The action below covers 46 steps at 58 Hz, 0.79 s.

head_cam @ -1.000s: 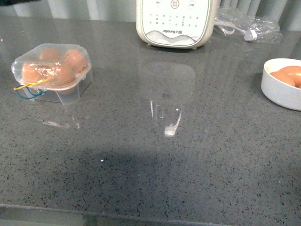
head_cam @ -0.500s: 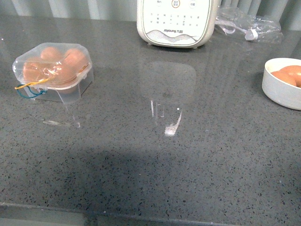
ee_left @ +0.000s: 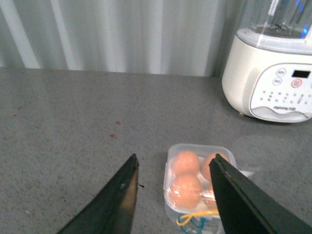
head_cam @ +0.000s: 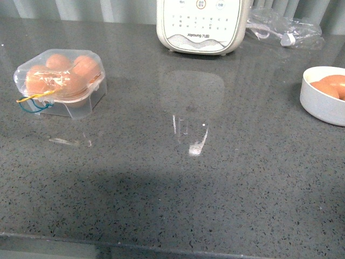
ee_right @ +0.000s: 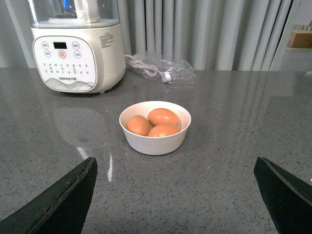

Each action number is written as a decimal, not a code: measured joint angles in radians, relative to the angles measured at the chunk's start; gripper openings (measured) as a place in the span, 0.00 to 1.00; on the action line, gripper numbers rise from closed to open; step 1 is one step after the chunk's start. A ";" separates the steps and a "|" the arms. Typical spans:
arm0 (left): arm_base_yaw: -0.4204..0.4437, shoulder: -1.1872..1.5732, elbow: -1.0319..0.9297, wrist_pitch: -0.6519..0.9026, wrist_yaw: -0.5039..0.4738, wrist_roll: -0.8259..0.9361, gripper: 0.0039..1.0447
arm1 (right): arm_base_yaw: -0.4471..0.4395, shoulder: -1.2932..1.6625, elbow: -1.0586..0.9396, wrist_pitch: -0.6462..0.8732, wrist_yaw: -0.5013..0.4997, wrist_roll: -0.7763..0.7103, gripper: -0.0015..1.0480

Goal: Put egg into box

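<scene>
The box (head_cam: 59,81) is a small clear plastic case at the left of the counter, with brown eggs (head_cam: 73,70) under its clear lid and yellow and blue elastic loops (head_cam: 33,101) at its near end. In the left wrist view the box (ee_left: 197,187) lies just beyond my open left gripper (ee_left: 174,157), nothing between the fingers. A white bowl (ee_right: 155,141) holding three brown eggs (ee_right: 163,117) sits ahead of my open, empty right gripper (ee_right: 174,161). The bowl (head_cam: 318,102) is at the right edge of the front view. Neither arm shows in the front view.
A white blender base (head_cam: 200,27) stands at the back centre of the grey stone counter (head_cam: 188,178). A clear plastic bag with a cable (head_cam: 283,27) lies at the back right. Curtains hang behind the counter.
</scene>
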 joint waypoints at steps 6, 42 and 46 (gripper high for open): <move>-0.002 -0.062 -0.090 0.022 -0.001 -0.006 0.19 | 0.000 0.000 0.000 0.000 0.000 0.000 0.93; -0.002 -0.335 -0.313 -0.025 -0.003 -0.017 0.03 | 0.000 0.000 0.000 0.000 0.000 0.000 0.93; -0.002 -0.373 -0.328 -0.048 -0.003 -0.017 0.03 | 0.000 0.000 0.000 0.000 0.000 0.000 0.93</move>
